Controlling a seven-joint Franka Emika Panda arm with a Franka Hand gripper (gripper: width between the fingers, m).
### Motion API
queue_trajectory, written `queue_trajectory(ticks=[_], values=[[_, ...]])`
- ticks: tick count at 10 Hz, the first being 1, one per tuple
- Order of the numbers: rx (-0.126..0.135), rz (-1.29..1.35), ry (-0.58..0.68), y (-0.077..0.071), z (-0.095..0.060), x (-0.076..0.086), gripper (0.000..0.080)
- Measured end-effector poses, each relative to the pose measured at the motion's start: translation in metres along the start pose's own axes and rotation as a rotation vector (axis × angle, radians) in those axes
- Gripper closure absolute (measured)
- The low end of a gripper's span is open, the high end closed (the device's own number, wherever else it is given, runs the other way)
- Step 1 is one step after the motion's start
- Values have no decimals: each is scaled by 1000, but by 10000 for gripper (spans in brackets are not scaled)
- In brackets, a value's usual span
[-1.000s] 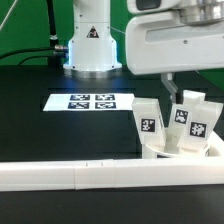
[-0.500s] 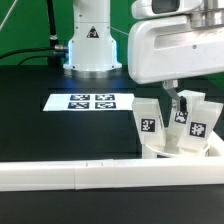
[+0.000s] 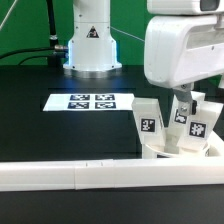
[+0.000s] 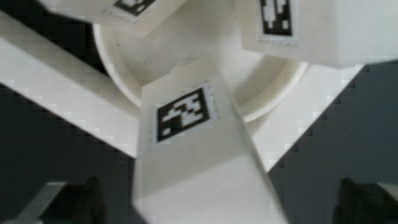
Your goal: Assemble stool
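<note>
three legs (image 3: 148, 122) are being seen standing on the seat (image 3: 180, 150); the gripper (image 3: 184, 104) is being lowered over them, jaws open.

The exterior view gives you an elevated, oblique look across the table (image 3: 40, 125), from moderate range, toward the arm base at the far side. The wrist view looks steeply down from very close range; you see its pincer fingers (image 4: 68, 200) only as dark, blurred shapes at the frame edge. Both views share the seat (image 3: 185, 150) (image 4: 267, 95) and, apparently, the tagged legs (image 3: 148, 122) (image 4: 187, 130) standing on it.
</note>
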State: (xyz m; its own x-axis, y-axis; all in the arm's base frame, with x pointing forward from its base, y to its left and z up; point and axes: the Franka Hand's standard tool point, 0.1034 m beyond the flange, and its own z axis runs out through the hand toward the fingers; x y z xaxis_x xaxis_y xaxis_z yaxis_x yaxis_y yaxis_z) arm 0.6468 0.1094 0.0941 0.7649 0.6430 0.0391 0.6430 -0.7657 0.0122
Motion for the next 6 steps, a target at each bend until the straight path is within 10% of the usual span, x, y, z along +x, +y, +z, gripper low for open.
queue_trajectory(ticks=[5,6], values=[[-26,-80,-24,-8,19,1,150],[-26,-55,-25,-7,20,1,261]])
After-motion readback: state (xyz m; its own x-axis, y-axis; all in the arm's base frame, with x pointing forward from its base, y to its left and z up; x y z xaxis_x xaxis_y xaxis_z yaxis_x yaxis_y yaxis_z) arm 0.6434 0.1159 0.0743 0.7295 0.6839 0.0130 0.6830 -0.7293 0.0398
